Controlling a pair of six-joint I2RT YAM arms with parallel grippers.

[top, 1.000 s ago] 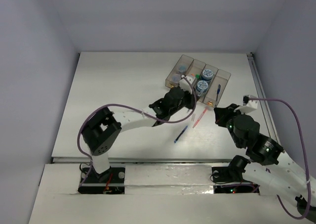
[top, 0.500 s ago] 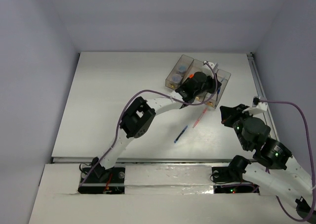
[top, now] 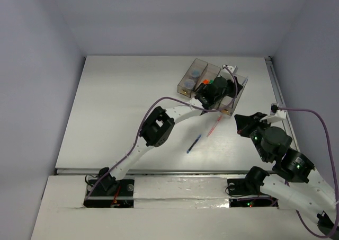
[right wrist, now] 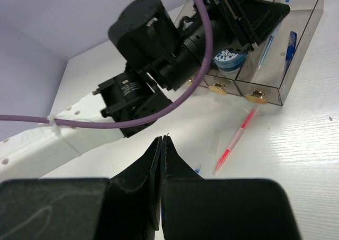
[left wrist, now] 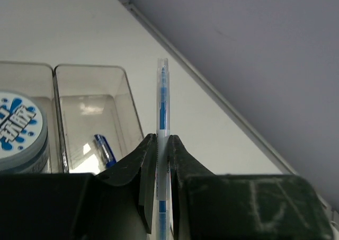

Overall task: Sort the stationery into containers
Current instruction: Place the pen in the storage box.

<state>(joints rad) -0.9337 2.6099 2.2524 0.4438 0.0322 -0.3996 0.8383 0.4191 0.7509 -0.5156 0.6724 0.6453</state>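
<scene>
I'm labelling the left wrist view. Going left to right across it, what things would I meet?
From the left: round blue-white patterned roll → dark blue pen lying in the smoky translucent bin → thin blue pen clamped in the left gripper.

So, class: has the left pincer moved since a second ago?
Yes. In the top view the left pincer, holding a blue pen, went from beside the near-left corner of the containers to above their right end.

white table [top: 116,107], smoky bins [top: 186,84] on its far side, red pen [top: 214,127] and blue pen [top: 194,144] (apart) nearer
</scene>
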